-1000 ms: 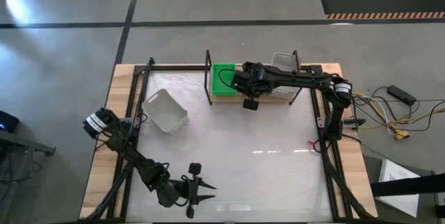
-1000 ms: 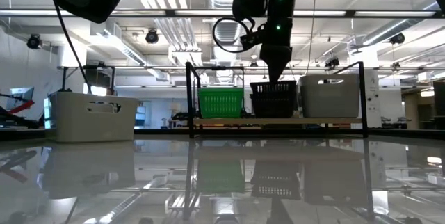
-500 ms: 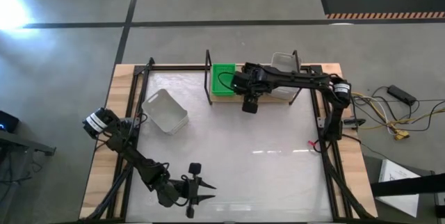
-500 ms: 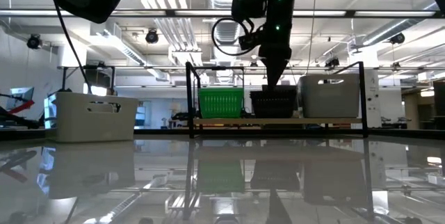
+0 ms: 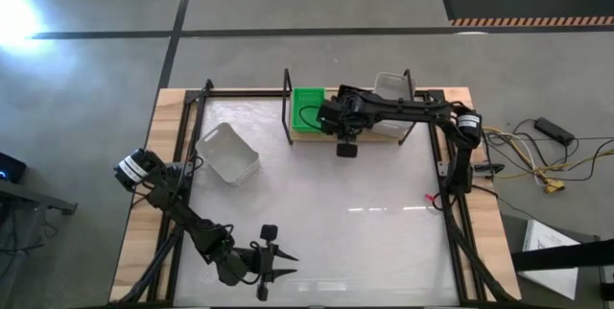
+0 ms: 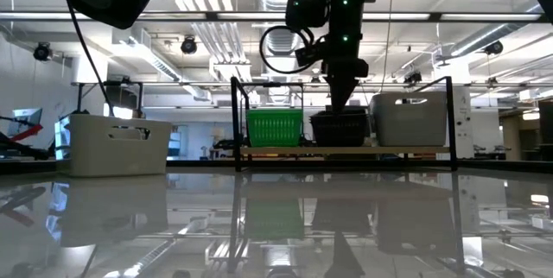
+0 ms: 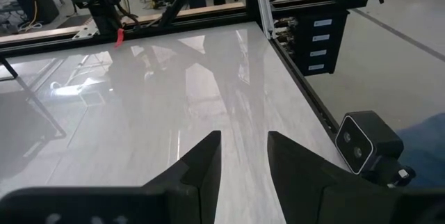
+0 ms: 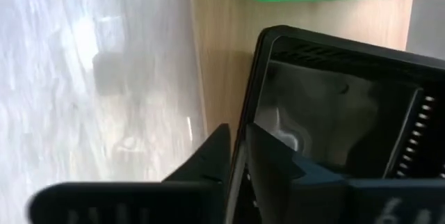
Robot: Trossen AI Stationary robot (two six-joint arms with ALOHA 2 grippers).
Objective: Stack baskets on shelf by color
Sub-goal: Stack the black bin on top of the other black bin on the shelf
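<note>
A: Far left first. Anything on the white table (image 5: 336, 213)?

B: Near its front-left corner, the left end effector (image 5: 278, 263), idle above the table. Fingers (image 7: 201, 165) spread with a clear gap, seen from above and from the left wrist.

A: Next over?

B: A translucent white-grey plastic basket (image 5: 228, 153), alone on the table, well apart from the shelf, open side up. Long axis diagonal from above; no sign of that slant in the low view (image 6: 118, 144), just one broad side.

A: Then the light wooden shelf in its black rod frame (image 6: 346, 150)?

B: Along the table's far edge. Leftmost on the plank, a bright green slotted plastic basket (image 5: 308, 109), upright, long axis running front to back. Just beside it, in the middle, a black perforated mesh basket (image 6: 339, 128), hidden under the arm from above, plain at table height.

A: And the right end effector (image 8: 236, 137)?

B: Down on that black basket (image 8: 334, 99), pinching its rim, one finger outside the wall and one inside. Clear only from the right wrist.

A: Rightmost?

B: Another translucent white-grey basket (image 6: 409, 119), upright at the plank's right end.
</note>
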